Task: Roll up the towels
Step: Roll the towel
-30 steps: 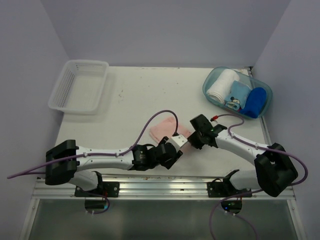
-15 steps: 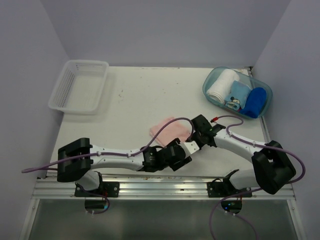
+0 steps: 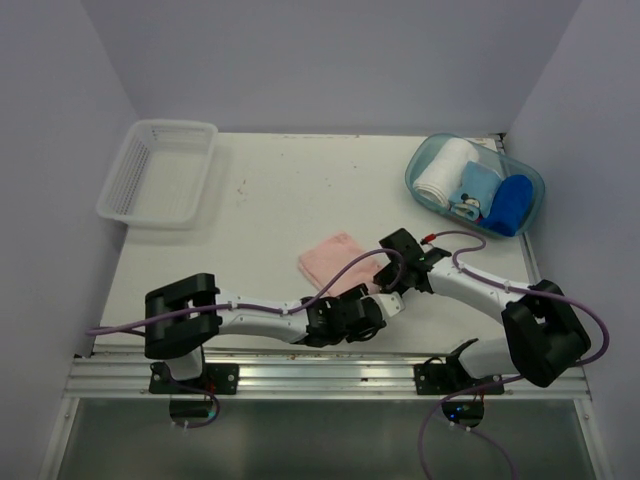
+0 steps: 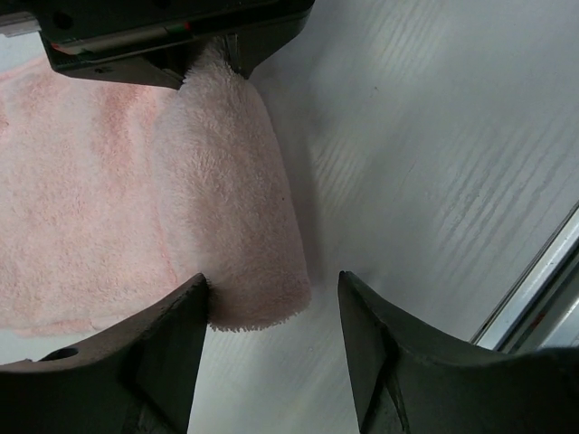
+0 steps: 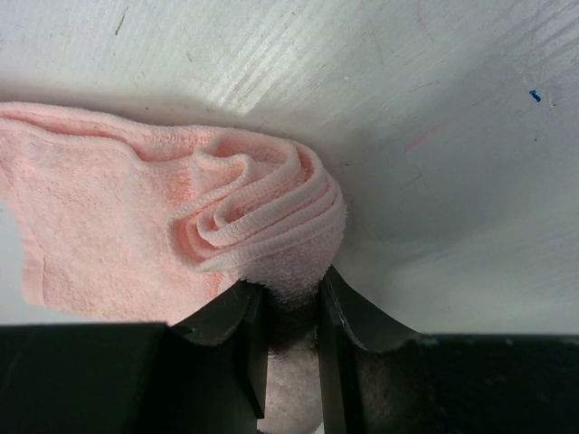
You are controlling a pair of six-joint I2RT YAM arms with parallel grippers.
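Note:
The pale pink towel [image 3: 332,262] lies on the table's near middle, its right edge curled into a loose roll [image 5: 262,221]. My right gripper [image 5: 289,294] is shut on one end of that roll, its fingers pinching the cloth. The left gripper [image 4: 271,298] stands open at the roll's other end [image 4: 235,226]; the fluffy end lies against its left finger [image 4: 172,334], and the right finger stands apart over bare table. In the top view the two grippers [image 3: 383,293] meet at the towel's right corner. The royal blue towel [image 3: 510,203] is rolled in the tub.
A clear tub [image 3: 425,192] at the back right also holds a white rolled towel [image 3: 440,172] and a light blue printed cloth [image 3: 472,195]. A white mesh basket [image 3: 160,170] stands at the back left. A metal rail [image 3: 330,372] runs along the table's near edge.
My left arm has swung to the right, and its gripper has come off the towel's top down to the near end of the roll. The right gripper has kept its pinch.

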